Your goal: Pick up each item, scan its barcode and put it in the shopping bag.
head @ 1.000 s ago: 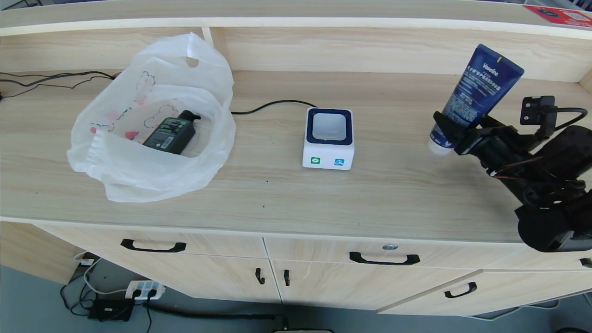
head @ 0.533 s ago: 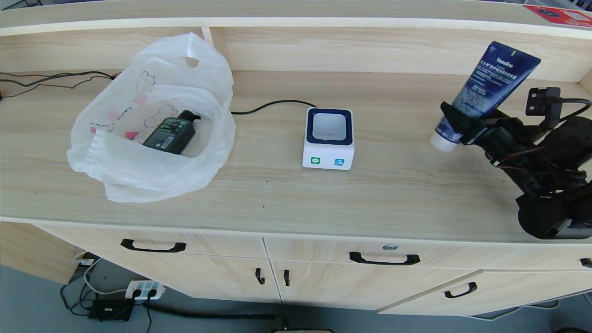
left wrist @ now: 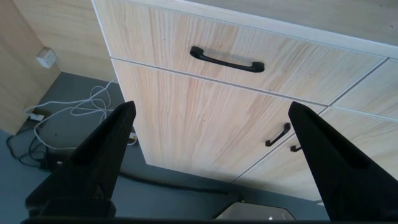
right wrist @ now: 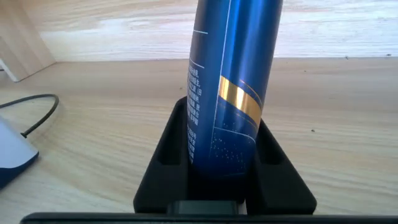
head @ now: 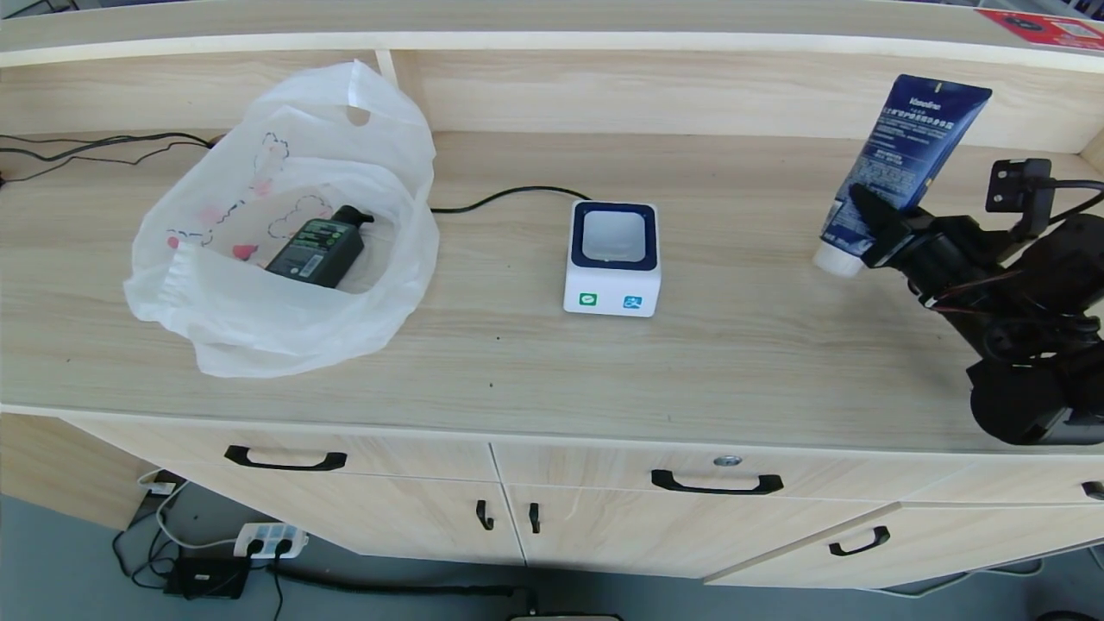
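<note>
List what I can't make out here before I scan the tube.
- Barcode on the blue tube: print too small in head view; in right wrist view the right claw hides the cap end.
- Label of the dark bottle: too small, head view.
- The scanner: cut off by the right wrist view's edge.

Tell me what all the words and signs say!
Tube: a brand word up top; the small print is too small to read.
Scanner: one green icon, one blue icon, no words.
Bottle label: too small to read.
Bag: drawings only.
Red sign: too blurred to read.
</note>
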`<state>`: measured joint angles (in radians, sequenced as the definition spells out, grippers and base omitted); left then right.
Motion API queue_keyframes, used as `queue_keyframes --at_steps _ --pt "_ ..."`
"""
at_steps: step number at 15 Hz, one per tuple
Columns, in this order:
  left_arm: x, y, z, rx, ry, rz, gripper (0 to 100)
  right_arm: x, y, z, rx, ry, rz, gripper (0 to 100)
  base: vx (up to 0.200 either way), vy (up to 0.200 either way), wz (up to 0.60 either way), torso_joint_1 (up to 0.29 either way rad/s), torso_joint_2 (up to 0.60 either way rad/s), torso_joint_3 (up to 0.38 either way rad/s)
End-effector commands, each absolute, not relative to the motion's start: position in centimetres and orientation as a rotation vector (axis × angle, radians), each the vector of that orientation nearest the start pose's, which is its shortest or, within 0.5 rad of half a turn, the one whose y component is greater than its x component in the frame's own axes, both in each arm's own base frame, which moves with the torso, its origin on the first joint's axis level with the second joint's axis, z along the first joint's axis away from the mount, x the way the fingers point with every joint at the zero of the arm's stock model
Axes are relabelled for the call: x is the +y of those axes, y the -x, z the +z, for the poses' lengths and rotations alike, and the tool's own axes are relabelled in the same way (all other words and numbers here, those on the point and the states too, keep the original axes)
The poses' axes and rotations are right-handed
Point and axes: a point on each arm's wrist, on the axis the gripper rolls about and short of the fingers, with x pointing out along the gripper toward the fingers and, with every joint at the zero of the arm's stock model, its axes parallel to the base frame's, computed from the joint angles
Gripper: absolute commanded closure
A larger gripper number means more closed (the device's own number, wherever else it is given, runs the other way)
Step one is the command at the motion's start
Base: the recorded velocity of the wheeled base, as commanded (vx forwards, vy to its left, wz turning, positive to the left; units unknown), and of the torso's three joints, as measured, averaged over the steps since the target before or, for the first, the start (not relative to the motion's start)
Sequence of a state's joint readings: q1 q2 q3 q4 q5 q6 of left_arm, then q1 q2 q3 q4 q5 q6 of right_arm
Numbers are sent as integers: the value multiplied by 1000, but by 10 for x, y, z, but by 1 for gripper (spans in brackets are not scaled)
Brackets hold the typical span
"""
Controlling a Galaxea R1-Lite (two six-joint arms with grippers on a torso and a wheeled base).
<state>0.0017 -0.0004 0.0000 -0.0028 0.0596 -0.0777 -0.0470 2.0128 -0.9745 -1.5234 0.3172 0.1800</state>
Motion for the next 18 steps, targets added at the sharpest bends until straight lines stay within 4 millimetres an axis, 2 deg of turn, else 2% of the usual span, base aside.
queue_keyframes --at_steps 1,5,8,9,10,12,15,18 --pt "1 23 75 -2 77 61 0 -10 -367 214 -475 -82 308 100 0 0 0 0 0 0" --pt "1 23 75 1 75 61 0 -9 -351 229 -511 -74 306 100 0 0 0 0 0 0" --pt "1 23 75 1 75 61 0 -6 -322 239 -513 -76 312 100 0 0 0 0 0 0" --pt "1 23 75 1 75 61 0 -3 -304 241 -505 -90 323 100 0 0 0 0 0 0" --pt "1 23 75 1 75 61 0 0 -296 243 -507 -101 334 100 0 0 0 0 0 0" --pt "1 23 75 1 75 61 0 18 -266 256 -525 -180 420 100 0 0 0 0 0 0" --pt "1 23 75 1 75 61 0 58 -219 266 -523 -322 633 100 0 0 0 0 0 0" --pt "1 23 75 1 75 61 0 80 -184 252 -427 -437 783 100 0 0 0 0 0 0"
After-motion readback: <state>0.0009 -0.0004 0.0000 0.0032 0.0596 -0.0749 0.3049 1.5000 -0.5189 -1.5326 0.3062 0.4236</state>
